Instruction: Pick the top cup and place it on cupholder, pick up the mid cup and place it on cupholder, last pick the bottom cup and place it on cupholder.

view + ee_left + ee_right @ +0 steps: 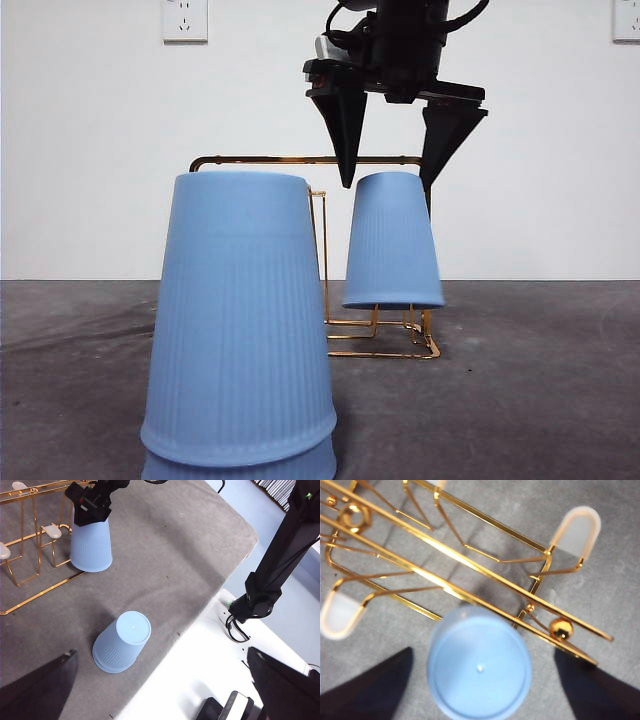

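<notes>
A blue cup hangs upside down on a prong of the gold wire cupholder, its rim off the table. My right gripper is open just above it, one jaw on each side of the cup's top and not touching it. In the right wrist view the cup lies between the spread jaws, beside the cupholder. A stack of two more blue cups stands upside down near the front. The left wrist view shows that stack, the hung cup and the cupholder. My left gripper waits open, high above the table's edge.
Other prongs with white caps stand free on the cupholder. The grey table mat ends at an edge close to the stack, with a white surface and a black arm base beyond it.
</notes>
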You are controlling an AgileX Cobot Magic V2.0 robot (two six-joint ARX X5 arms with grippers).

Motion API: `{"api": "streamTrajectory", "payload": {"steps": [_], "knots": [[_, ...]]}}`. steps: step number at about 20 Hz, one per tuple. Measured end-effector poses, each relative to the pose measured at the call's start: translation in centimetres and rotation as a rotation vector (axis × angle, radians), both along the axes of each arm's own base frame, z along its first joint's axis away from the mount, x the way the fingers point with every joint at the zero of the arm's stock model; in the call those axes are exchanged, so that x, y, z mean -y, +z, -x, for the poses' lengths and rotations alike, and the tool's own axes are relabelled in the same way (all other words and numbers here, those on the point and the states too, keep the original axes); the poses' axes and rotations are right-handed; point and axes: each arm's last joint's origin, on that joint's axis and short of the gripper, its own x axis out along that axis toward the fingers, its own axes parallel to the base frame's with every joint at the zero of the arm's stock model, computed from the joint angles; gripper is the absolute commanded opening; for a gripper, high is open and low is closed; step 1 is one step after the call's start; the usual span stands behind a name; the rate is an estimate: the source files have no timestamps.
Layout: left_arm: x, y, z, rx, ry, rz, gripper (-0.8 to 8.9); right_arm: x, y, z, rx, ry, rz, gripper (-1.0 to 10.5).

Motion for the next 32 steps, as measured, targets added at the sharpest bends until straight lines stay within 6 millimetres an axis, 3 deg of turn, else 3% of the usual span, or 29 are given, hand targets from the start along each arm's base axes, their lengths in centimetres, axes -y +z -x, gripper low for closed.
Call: {"api": "streamTrajectory", "payload": {"steps": [3,5,10,13,16,19,23,27,32], "knots": [[0.0,0.0,-0.1,0.004,0.001,0.000,5.61,0.4,0.7,0.5,-0.001,0.012,0.002,4.9],[0.2,0.0,-0.7,0.001,0.002,-0.002,5.61,1.5,3.1,2.2,0.028,0.028,-0.012,4.9],[0.9,-0.3,-3.3,-0.014,0.039,-0.016,5.61,6.0,11.8,9.0,0.260,0.073,-0.132,4.9],[1.8,-0.4,-4.4,-0.024,0.031,-0.016,5.61,9.0,13.8,13.9,0.345,0.117,-0.196,4.9],[3.1,-0.8,-5.3,-0.041,0.026,-0.071,5.61,11.7,13.7,18.6,0.423,0.210,-0.347,4.9],[5.1,-1.5,-5.6,-0.039,0.017,-0.179,5.61,14.3,11.9,23.3,0.487,0.298,-0.488,4.9],[8.8,-2.8,-5.8,-0.032,-0.046,-0.310,5.63,16.9,9.6,27.4,0.540,0.283,-0.563,4.9],[13.5,-5.5,-6.5,-0.025,-0.098,-0.502,5.99,18.3,8.9,29.5,0.577,0.265,-0.604,4.9],[17.1,-8.5,-7.5,-0.012,-0.105,-0.675,5.99,18.8,9.0,30.3,0.601,0.259,-0.625,4.9]]}}
